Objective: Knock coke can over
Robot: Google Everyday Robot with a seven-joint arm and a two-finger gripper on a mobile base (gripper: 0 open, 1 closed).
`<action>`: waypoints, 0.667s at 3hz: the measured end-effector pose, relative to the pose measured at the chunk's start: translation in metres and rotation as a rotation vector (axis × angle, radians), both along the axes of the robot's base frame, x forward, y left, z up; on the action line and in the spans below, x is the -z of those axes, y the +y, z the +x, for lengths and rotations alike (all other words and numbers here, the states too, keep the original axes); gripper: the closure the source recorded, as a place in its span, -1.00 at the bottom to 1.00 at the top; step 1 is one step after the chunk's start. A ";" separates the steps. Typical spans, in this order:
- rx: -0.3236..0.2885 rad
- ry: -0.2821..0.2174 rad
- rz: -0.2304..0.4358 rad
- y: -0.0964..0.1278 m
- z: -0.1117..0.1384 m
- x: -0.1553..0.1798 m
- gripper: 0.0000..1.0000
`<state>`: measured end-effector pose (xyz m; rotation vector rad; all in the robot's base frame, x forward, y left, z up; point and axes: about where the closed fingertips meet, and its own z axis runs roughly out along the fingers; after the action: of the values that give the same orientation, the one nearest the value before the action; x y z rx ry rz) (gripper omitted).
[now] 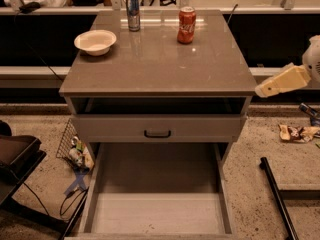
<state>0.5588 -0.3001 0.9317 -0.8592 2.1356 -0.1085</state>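
Red coke can (186, 25) upright upper centre on table (160, 71), white script. Gripper (270, 86) at right edge, well apart; cannot tell whether jaws apart or together.

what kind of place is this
Likely a robot test lab or office: a drawer cabinet holding a coke can, a wire basket on the floor, and the end effector off its right edge.
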 end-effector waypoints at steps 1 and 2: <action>0.011 -0.124 0.165 0.008 0.035 0.012 -1.00; 0.020 -0.210 0.216 0.018 0.054 0.000 -1.00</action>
<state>0.6124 -0.2820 0.9316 -0.6700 1.9186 0.0216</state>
